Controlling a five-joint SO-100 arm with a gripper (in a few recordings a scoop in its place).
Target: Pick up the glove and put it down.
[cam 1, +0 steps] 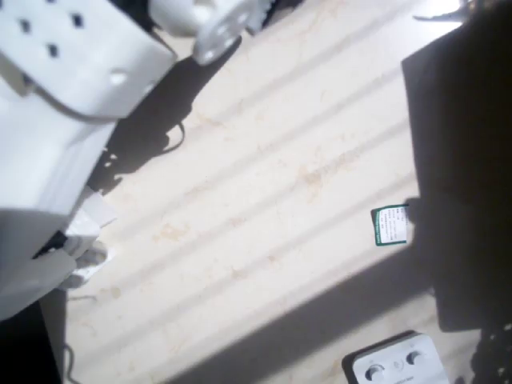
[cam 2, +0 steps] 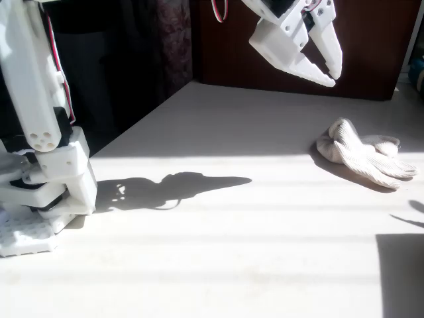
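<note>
Near the table's (cam 2: 218, 265) right edge, toward the far side in the fixed view: cream glove (cam 2: 361, 154) lying flat, fingers pointing right, part sunlit. White gripper (cam 2: 331, 74) hangs in air above and left of glove, well clear of it, fingers shut, nothing betw them. Overhead view: green-and-white label (cam 1: 390, 225) at edge of dark shadow; white box w/ two knobs (cam 1: 395, 364) at table's bottom edge
</note>
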